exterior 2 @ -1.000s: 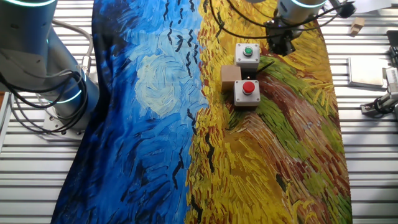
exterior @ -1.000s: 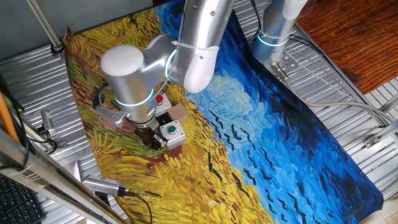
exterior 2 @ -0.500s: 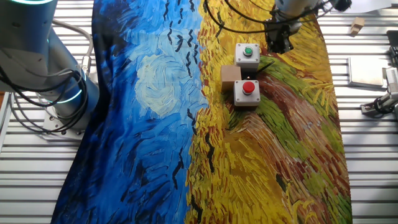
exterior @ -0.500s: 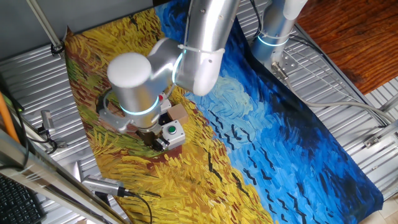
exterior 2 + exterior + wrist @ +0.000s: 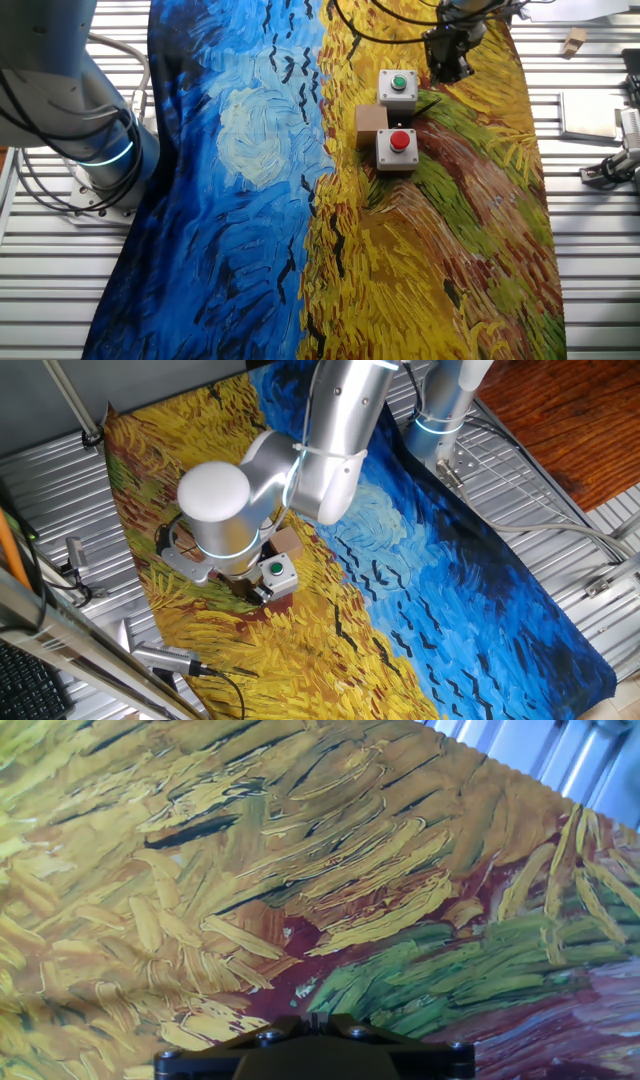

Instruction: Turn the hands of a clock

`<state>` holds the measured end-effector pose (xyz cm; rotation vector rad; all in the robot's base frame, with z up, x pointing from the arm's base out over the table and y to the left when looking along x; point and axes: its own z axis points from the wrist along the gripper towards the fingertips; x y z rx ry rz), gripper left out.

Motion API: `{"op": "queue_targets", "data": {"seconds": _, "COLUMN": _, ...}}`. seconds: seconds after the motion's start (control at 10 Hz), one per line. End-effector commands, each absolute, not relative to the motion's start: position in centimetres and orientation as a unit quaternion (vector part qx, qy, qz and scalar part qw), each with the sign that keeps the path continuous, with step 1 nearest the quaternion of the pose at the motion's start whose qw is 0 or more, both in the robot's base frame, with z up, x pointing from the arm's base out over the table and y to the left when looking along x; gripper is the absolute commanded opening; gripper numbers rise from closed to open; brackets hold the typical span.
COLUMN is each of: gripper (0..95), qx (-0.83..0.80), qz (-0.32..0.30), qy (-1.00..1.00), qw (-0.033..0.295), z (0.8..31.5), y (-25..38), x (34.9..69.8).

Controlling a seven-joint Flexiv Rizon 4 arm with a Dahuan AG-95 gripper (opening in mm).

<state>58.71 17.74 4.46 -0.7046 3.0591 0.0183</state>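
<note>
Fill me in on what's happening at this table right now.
A single robot arm is hanging its pincer low over a painted cloth, just beside a grey box with a green button. A second box with a red button and a small brown block sit nearby. The pincer holds nothing visible, and no clock shows in any view.

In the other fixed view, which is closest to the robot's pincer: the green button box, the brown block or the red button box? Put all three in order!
Starting from the pincer at the top of the painted cloth:
1. Green button box, just left of the pincer.
2. Brown block, lower and further left, tucked between the two boxes.
3. Red button box, lowest of the three.

The block and the red box are close; the block looks slightly nearer.
</note>
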Motion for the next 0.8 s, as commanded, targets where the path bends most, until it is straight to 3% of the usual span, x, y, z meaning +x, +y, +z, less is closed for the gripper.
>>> {"op": "queue_targets", "data": {"seconds": 0.1, "gripper": 0.0, "qx": -0.202, "qz": 0.015, "qy": 0.979, "qw": 0.004, "z": 4.5, "y": 17.8, "x": 58.7}}
{"op": "queue_targets", "data": {"seconds": 0.8, "gripper": 0.0, "qx": -0.211, "qz": 0.023, "qy": 0.977, "qw": 0.005, "z": 2.6, "y": 17.2, "x": 58.7}}
